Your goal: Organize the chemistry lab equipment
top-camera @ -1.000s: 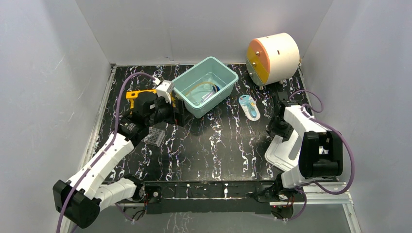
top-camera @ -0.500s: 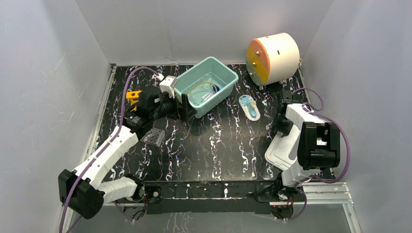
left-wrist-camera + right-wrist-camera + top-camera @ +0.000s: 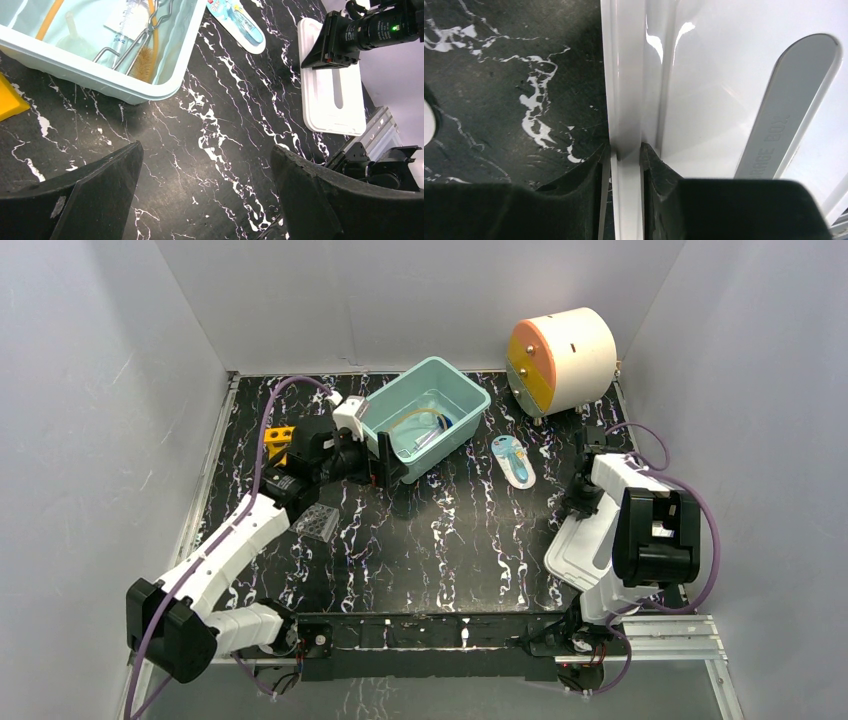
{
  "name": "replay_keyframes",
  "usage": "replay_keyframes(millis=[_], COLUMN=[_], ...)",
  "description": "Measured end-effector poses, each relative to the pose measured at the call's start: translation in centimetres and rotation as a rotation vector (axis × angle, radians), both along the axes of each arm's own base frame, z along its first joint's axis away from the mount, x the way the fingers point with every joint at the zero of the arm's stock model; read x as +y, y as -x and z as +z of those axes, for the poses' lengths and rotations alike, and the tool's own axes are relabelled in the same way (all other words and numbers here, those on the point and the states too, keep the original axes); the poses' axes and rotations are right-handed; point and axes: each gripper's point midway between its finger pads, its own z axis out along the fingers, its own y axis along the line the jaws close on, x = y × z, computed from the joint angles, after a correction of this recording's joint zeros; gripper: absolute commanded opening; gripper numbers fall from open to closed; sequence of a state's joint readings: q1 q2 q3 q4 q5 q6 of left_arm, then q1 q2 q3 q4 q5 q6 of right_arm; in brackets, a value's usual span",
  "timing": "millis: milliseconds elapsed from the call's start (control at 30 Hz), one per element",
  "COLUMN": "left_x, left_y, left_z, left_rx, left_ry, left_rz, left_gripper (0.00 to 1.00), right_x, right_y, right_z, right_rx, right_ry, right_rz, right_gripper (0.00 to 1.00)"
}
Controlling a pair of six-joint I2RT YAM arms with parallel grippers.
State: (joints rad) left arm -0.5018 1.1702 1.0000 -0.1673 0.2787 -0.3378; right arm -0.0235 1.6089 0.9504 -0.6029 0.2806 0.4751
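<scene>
- Left gripper (image 3: 205,200): fingers spread wide with nothing between them, over bare black marbled table (image 3: 450,540), just beside the near wall of the teal bin (image 3: 100,75).
- Right gripper (image 3: 626,165): fingers pinched on the raised rim of the white lid (image 3: 724,75), which lies at the table's right near side.
- Teal bin contents: amber rubber tubing (image 3: 50,12), thin brush (image 3: 145,67), wire clip (image 3: 125,47) and a clear marked tube (image 3: 125,20), all lying loose inside.
- Yellow tube rack (image 3: 277,436): on the table left of the bin, partly hidden behind the left arm.
- White card (image 3: 513,460): flat on the table just right of the bin, bearing a blue item.
- Clear plastic piece (image 3: 318,522): on the table beside the left forearm.
- White drum (image 3: 560,358): orange-faced, in the far right corner.
</scene>
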Motion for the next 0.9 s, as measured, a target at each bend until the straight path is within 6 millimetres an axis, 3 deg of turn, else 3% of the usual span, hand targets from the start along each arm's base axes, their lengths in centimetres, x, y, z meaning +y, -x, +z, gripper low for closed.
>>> replay_keyframes(millis=[167, 467, 700, 900], left_x=[-1.2, -5.9, -11.3, -16.9], left_y=[0.4, 1.2, 3.1, 3.9], left_z=[-0.4, -1.8, -3.1, -5.1], left_rx=[0.015, 0.056, 0.054, 0.115], left_ry=[0.003, -0.024, -0.069, -0.056], left_rz=[-0.038, -0.155, -0.278, -0.366], left_gripper=[0.98, 0.98, 0.98, 0.9], right_x=[1.3, 5.5, 7.8, 8.9], right_y=[-0.4, -1.8, -0.6, -0.5], right_z=[1.0, 7.2, 10.7, 13.7], right_rx=[-0.049, -0.286, -0.427, -0.531], right_ry=[-0.072, -0.314, -0.469, -0.559], right_rz=[-0.009, -0.032, -0.072, -0.115], right_gripper=[0.19, 0.17, 0.17, 0.18])
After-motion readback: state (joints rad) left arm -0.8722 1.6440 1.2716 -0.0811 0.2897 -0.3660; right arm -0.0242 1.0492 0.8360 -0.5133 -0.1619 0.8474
